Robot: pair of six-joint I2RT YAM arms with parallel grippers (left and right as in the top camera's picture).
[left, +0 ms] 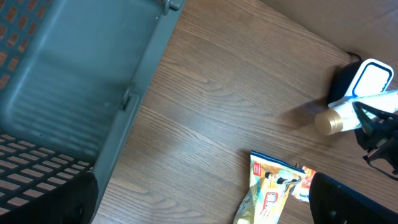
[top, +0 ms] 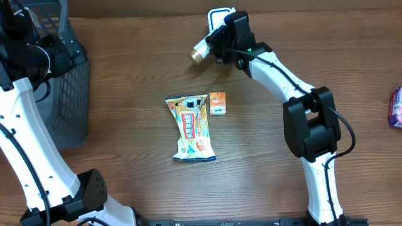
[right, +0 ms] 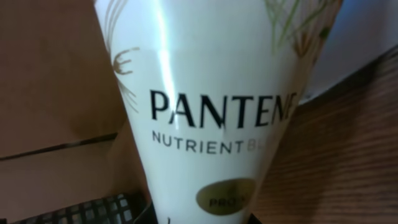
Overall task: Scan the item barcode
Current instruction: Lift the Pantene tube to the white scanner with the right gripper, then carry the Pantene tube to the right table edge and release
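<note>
The item is a white Pantene tube (top: 210,46) with a gold cap (top: 200,54), and my right gripper (top: 230,36) is shut on it. It hangs above the table just in front of the white and blue scanner (top: 220,14), cap pointing left. In the right wrist view the tube (right: 211,93) fills the frame with its label side up; no barcode shows. The left wrist view shows the tube (left: 364,106) beside the scanner (left: 372,78). My left gripper (left: 199,208) is open and holds nothing, hovering at the far left by the basket (top: 63,94).
A yellow snack bag (top: 191,129) and a small orange packet (top: 217,102) lie mid-table. The dark mesh basket stands at the left edge, also seen in the left wrist view (left: 74,93). A purple package (top: 396,107) sits at the right edge.
</note>
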